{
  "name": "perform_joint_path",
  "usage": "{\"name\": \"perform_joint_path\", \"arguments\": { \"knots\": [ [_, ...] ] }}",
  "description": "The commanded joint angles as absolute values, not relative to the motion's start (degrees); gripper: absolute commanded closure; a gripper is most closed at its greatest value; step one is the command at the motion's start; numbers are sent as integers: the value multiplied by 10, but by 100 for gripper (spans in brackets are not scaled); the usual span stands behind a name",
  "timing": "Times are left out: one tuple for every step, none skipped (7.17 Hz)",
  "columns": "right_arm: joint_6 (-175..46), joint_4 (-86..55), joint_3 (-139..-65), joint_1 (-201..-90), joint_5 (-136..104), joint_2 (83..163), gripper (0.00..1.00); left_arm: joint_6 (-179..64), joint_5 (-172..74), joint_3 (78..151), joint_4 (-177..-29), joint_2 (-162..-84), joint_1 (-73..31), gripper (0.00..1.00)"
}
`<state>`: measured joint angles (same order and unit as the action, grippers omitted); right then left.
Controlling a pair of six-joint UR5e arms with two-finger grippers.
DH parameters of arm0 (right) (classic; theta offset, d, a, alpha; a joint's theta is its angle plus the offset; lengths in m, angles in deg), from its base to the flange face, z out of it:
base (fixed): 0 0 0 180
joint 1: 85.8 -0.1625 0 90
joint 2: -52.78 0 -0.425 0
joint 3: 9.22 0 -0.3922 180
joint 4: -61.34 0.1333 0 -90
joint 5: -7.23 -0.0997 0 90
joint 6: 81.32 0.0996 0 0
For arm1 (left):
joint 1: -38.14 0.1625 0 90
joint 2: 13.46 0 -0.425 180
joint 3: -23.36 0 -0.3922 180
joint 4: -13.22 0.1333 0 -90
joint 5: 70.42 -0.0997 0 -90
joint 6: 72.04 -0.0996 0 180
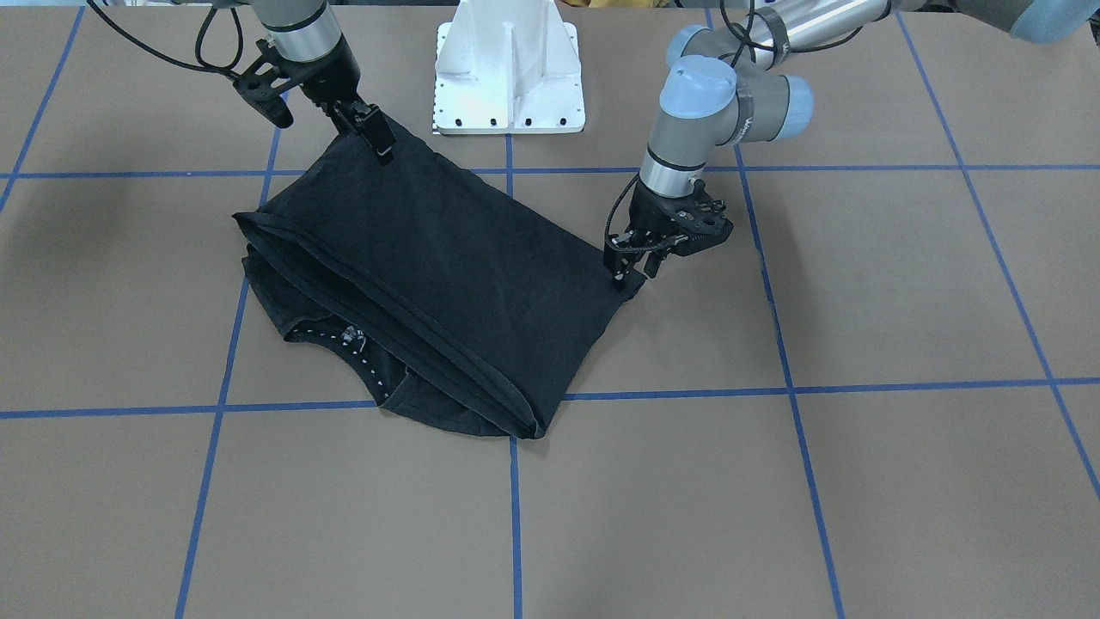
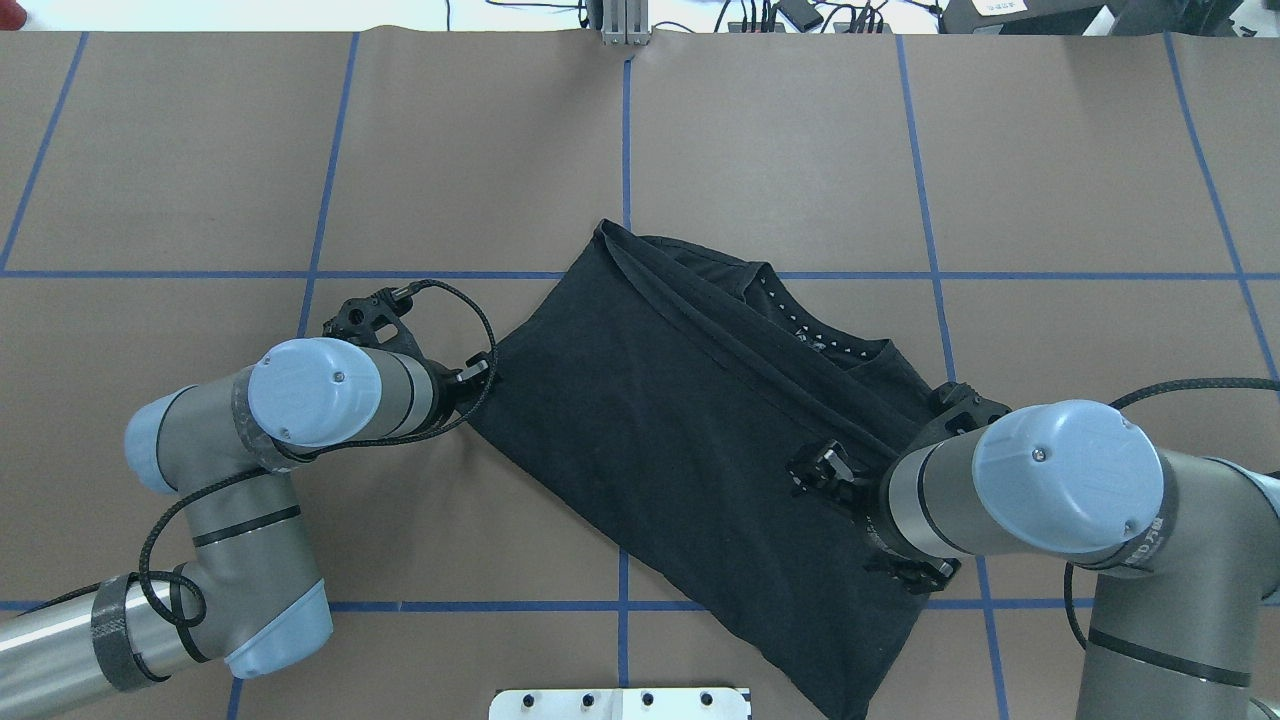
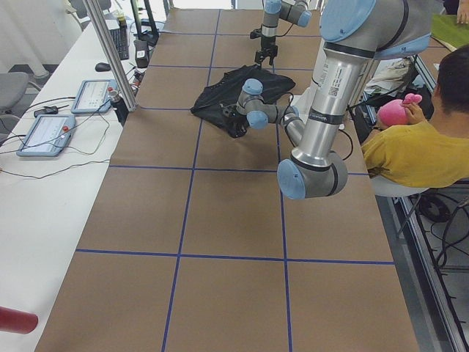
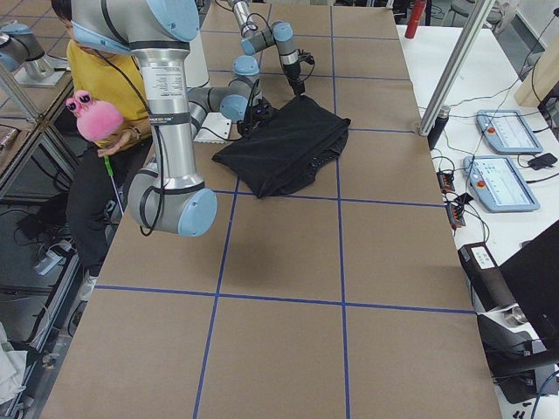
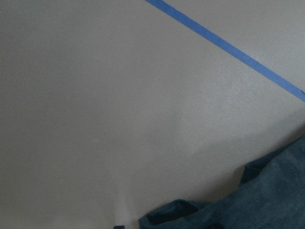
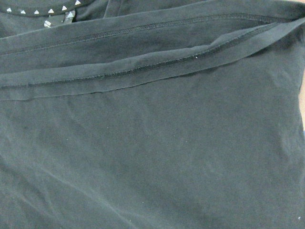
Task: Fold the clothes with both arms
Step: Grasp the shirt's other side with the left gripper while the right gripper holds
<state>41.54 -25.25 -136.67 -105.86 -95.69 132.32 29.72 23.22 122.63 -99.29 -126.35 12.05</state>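
Observation:
The black T-shirt (image 1: 447, 266) lies folded on the brown table, plain side up and skewed to the grid. It also shows in the overhead view (image 2: 680, 440). Its hems and the neck opening (image 1: 352, 335) with white marks face away from the robot. The logo is hidden. My left gripper (image 1: 632, 273) is low at the shirt's left corner, its fingers apart and empty; it also shows in the overhead view (image 2: 478, 372). My right gripper (image 1: 378, 137) hangs above the shirt's robot-side part (image 2: 822, 472), its fingers apart and empty. The right wrist view shows the fabric (image 6: 152, 157), its hems and part of the neck opening.
The white bolted stand (image 1: 510, 77) is at the robot's edge, close to the shirt's near corner. Blue tape lines (image 1: 514, 516) grid the table. A seated person in yellow (image 3: 418, 147) is beside the robot. Tablets (image 4: 507, 131) lie on the side bench.

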Motion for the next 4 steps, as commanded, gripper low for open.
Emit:
{"name": "perform_joint_path", "arguments": {
  "knots": [
    [415,-253,-1367,-1059,-957,1322,0,302,231,1224,-993,-1265,120,57],
    [415,-253,-1367,-1060,-957,1323,0,302,231,1223,-993,-1264,119,91],
    [415,-253,-1368,-1060,-957,1321,0,300,232,1225,-993,-1265,119,100],
    [415,-253,-1367,-1062,-957,1321,0,299,230,1230,-993,-1267,118,100]
  ]
}}
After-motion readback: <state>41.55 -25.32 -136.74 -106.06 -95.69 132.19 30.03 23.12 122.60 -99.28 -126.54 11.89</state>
